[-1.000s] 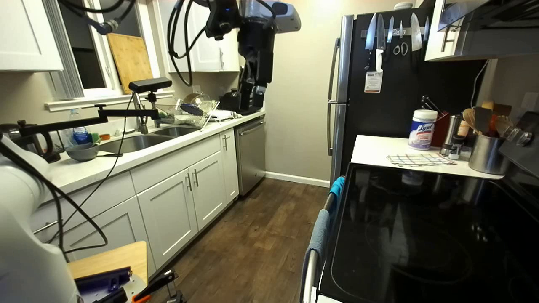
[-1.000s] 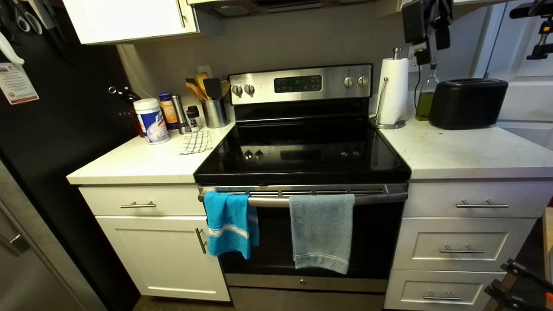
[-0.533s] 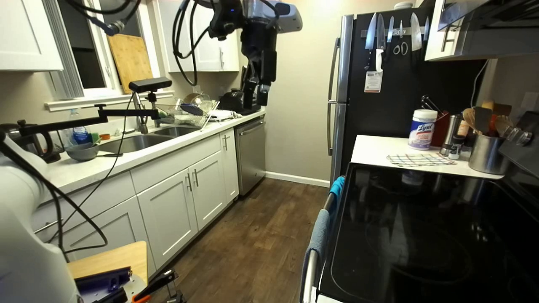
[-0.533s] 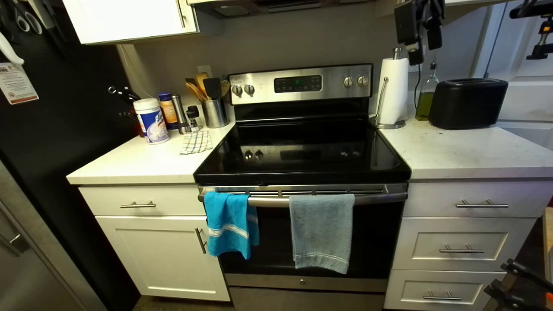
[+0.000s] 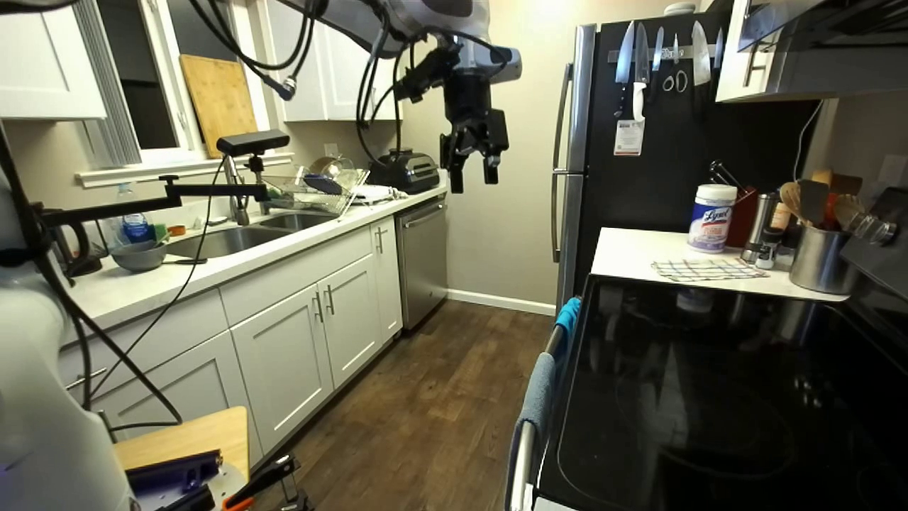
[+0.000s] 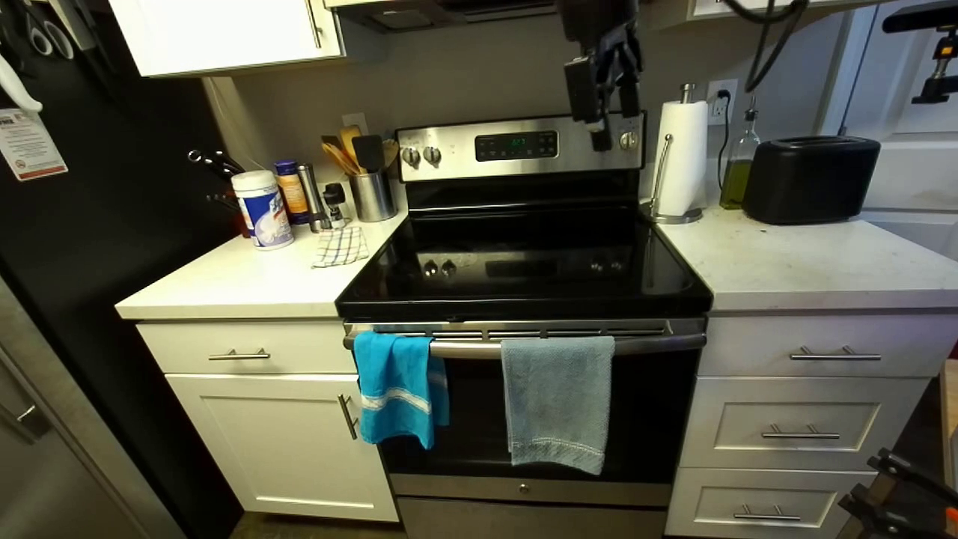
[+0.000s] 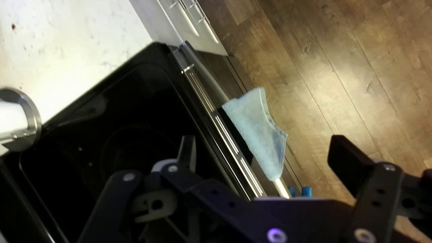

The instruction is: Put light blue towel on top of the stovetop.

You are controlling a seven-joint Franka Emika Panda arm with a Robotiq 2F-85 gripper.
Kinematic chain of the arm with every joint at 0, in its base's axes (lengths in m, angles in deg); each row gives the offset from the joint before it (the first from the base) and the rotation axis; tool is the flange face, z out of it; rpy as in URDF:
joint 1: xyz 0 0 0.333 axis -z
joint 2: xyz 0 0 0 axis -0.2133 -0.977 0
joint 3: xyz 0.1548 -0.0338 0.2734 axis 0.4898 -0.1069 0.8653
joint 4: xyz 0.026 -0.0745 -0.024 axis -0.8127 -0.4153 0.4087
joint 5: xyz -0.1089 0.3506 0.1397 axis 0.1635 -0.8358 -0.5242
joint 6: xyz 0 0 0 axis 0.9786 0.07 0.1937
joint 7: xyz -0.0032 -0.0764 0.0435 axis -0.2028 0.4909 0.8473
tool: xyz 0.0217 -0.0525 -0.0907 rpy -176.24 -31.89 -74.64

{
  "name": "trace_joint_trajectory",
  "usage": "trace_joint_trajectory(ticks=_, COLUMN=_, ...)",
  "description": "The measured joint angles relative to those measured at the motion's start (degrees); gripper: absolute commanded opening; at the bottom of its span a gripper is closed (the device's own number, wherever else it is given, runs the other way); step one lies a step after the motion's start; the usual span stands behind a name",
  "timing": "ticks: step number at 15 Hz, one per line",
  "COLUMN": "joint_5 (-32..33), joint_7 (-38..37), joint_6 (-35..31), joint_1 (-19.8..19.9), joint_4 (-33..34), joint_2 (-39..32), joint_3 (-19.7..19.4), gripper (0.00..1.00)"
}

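Light blue towel (image 6: 557, 404), one: soft cloth, draped over the oven handle (image 6: 468, 349), its front fall hanging before the oven door (image 6: 476, 427), hem at the bottom. Not on the stovetop (image 6: 516, 288).

Stovetop, one: black glass, wide, flat, glossy, above and behind the oven handle. Intended resting place; delivery outstanding.

Gripper (image 5: 474, 177), one: hung high in the air, pointing down, jaws spread wide, nothing held between them. Well apart from the towel; in the wrist view the towel shows through the gap, but well below it and untouched.

Turquoise cloth (image 6: 397, 393), one: banded in white, on the same oven handle, nearer the fridge (image 6: 112, 209). To my eye the brighter of the pair, so not the item called for.

White countertop (image 6: 816, 254), with paper roll (image 6: 682, 161) by the stovetop's edge: outside the job.

Done: by my reckoning, nothing beyond a gripper standing ready overhead.

Left: reach down to the oven handle, take hold of the towel, lift it clear, bring it over the front edge, lay it on the glass, let go.

Stage: start of the job; grasp not yet made.

Doubtful: the towel's rear fall, behind the oven handle, is mostly hidden from where I stand; how long it hangs there I cannot tell, nor therefore how high the lift must go.
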Motion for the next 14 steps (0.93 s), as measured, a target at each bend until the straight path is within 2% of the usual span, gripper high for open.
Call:
trace_joint_trajectory(ticks=2, joint_5=1.3, joint_7=0.1, joint_6=-2.5, joint_1=-1.7, joint_4=2.7, joint_2=-4.1, joint_3=0.0, gripper=1.00)
trace_joint_trajectory(ticks=5, joint_5=1.1, joint_7=1.5, joint_6=-2.8, joint_1=-3.3, joint_4=5.8, joint_2=-9.0, joint_3=0.0, gripper=1.00)
trace_joint_trajectory(ticks=9, joint_5=-1.0, joint_7=6.9, joint_6=-2.8, joint_1=-4.2, joint_4=8.4, joint_2=-13.7, joint_3=0.0, gripper=1.00)
trace_joint_trajectory(ticks=14, joint_5=-0.7, joint_7=7.2, joint_6=-2.7, joint_1=-5.4, joint_4=10.2, joint_2=-19.5, joint_3=-0.8, gripper=1.00)
